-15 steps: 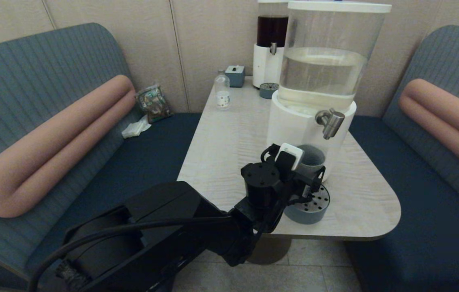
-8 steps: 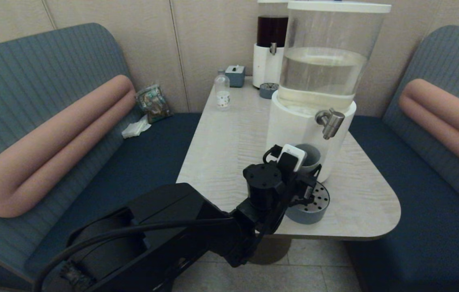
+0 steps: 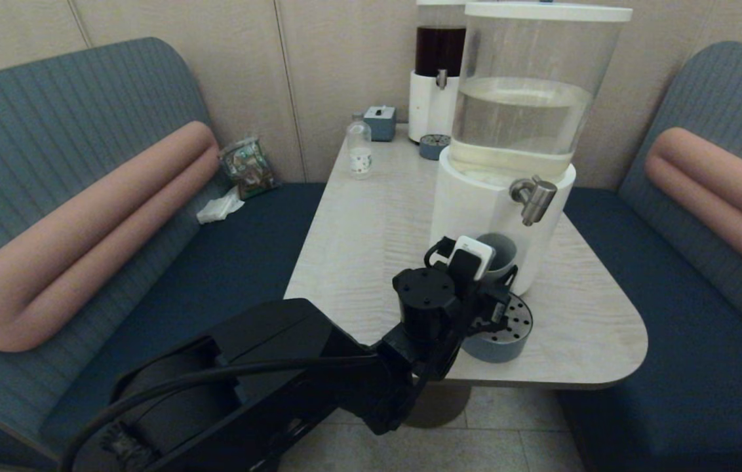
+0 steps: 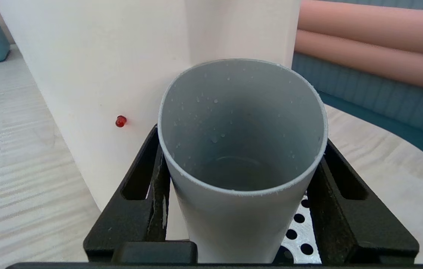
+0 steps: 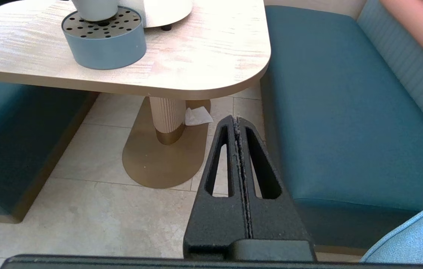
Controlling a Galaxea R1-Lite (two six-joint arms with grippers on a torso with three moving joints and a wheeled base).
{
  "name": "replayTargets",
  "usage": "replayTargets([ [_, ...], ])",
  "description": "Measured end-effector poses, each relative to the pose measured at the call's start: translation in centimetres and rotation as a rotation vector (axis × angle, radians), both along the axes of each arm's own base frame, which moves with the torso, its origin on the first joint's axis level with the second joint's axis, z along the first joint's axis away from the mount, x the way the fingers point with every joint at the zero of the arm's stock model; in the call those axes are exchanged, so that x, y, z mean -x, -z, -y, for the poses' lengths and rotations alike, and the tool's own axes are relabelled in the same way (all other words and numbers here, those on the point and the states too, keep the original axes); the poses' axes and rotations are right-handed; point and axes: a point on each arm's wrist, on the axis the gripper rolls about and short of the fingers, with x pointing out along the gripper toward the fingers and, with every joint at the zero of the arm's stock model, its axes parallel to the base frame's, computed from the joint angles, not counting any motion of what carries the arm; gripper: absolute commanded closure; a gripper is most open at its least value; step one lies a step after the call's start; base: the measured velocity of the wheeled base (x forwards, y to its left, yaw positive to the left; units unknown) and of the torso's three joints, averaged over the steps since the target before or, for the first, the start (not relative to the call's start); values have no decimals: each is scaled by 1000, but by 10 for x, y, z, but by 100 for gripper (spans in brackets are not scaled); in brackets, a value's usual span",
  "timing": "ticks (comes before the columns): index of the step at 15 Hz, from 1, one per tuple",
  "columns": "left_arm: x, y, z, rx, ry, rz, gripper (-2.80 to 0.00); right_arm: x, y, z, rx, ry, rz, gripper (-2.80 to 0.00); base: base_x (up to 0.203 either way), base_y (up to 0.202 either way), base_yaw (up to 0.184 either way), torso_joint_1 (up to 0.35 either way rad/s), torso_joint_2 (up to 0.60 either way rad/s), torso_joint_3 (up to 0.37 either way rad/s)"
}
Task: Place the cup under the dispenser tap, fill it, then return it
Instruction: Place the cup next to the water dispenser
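The grey-blue cup point(image 3: 501, 252) stands upright at the perforated top of the low round tray point(image 3: 508, 341), close against the large dispenser's white base point(image 3: 469, 203). My left gripper point(image 3: 497, 274) is shut on the cup, one finger on each side below the rim point(image 4: 241, 138). A little clear liquid lies in the cup's bottom point(image 4: 239, 173), and droplets cling to its inner wall. The brushed-steel tap point(image 3: 533, 196) hangs above and slightly right of the cup's rim. My right gripper point(image 5: 236, 120) is shut and empty, high over the floor beside the right bench.
A small clear bottle point(image 3: 359, 154), a teal box point(image 3: 381, 122), a second small tray point(image 3: 434, 145) and the dark-liquid dispenser point(image 3: 438, 72) stand at the table's far end. Benches point(image 3: 672, 308) flank the table, whose rounded front edge point(image 3: 541, 380) is just beyond the tray.
My left gripper has closed on the cup. The tray, the tap and the right arm have not moved.
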Motion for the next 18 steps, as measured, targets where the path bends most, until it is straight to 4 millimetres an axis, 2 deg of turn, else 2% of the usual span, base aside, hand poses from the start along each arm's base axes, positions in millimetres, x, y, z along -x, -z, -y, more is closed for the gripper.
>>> replayTargets([
  [10,27,-22,-24,-15,-33,17,0,0,0,0,0,0,0,0,0,0,0,0,0,0],
  [18,45,-31,-44,-19,-67,10,0,0,0,0,0,0,0,0,0,0,0,0,0,0],
])
